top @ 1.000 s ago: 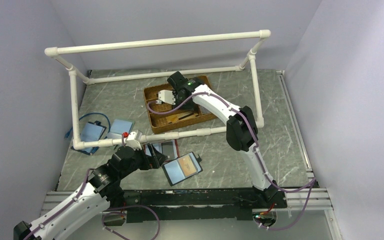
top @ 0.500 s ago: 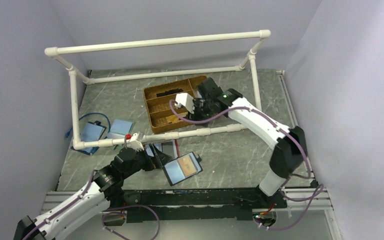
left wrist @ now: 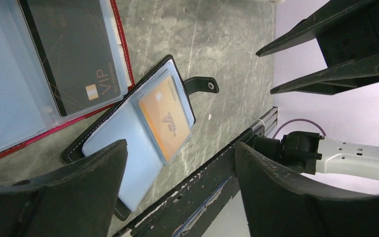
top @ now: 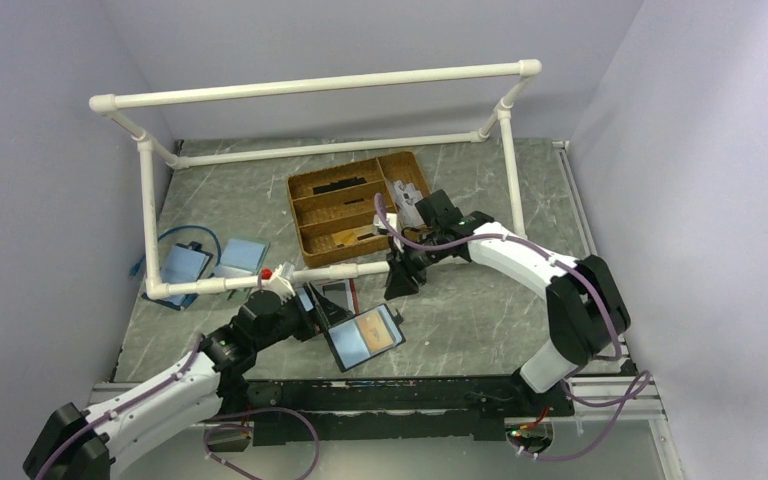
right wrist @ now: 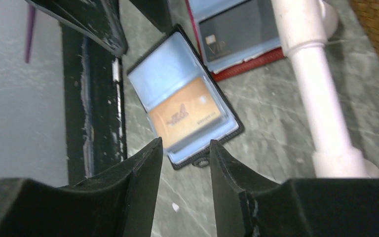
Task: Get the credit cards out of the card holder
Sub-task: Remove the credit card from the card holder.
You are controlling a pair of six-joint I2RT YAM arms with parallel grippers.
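Left end effector (left wrist: 180,154) and right end effector (right wrist: 185,145) gape; card holder (right wrist: 168,74) keeps orange card (right wrist: 185,118)

Robot lab cell w/ blank walls (top: 50,60), PVC frame (top: 310,87), marbled tbl (top: 480,310).

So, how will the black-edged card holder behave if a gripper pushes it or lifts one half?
The card holder lies open and flat on the table, so a push would probably slide it, not tip it. It folds in the middle; lifted by one half, the other would likely droop. Its clear sleeves look glossy, perhaps slippery.
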